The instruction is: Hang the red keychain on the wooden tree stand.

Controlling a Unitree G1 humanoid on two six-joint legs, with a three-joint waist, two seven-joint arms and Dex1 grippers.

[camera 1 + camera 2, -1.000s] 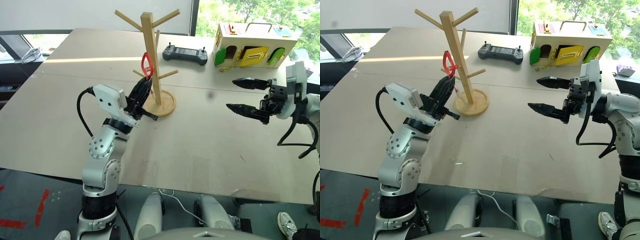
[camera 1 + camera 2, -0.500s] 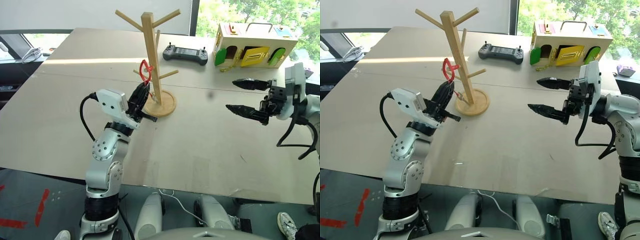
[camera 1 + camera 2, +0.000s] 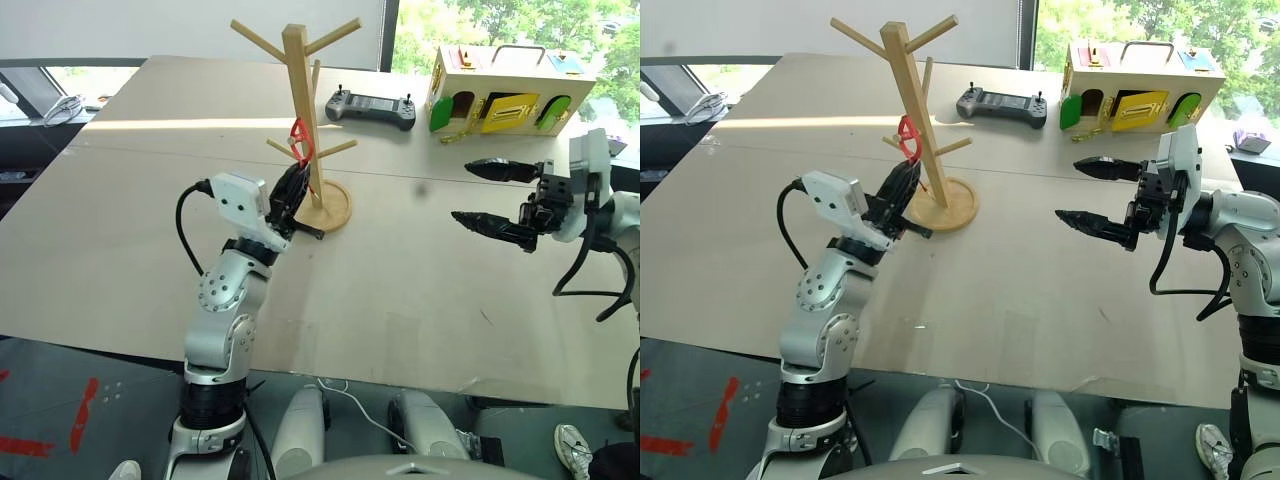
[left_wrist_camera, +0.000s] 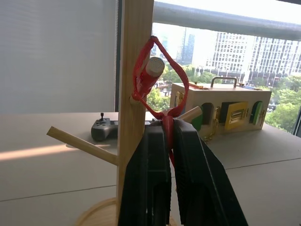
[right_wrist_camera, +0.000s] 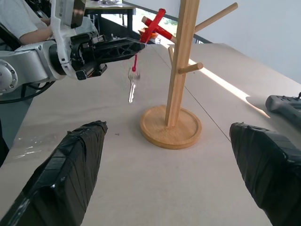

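While the left gripper (image 4: pixel 168 136) pinches its lower end between pressed-together fingers, the red keychain (image 4: pixel 157 82), a thin red plastic loop, sits looped over a short peg low on the wooden tree stand (image 3: pixel 304 110). Its small silver key (image 5: pixel 131 90) dangles beside the stand's post, above the round base. To the right of the stand, well apart, the right gripper (image 3: pixel 1088 192) hovers with fingers spread wide, holding nothing. The gripper's fingers hide the loop's lower end.

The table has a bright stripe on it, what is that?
Left eye view: sunlight from the window falls as a pale band across the table, behind the wooden tree stand. Left wrist view: the same band shows, and the sky outside looks washed out white.
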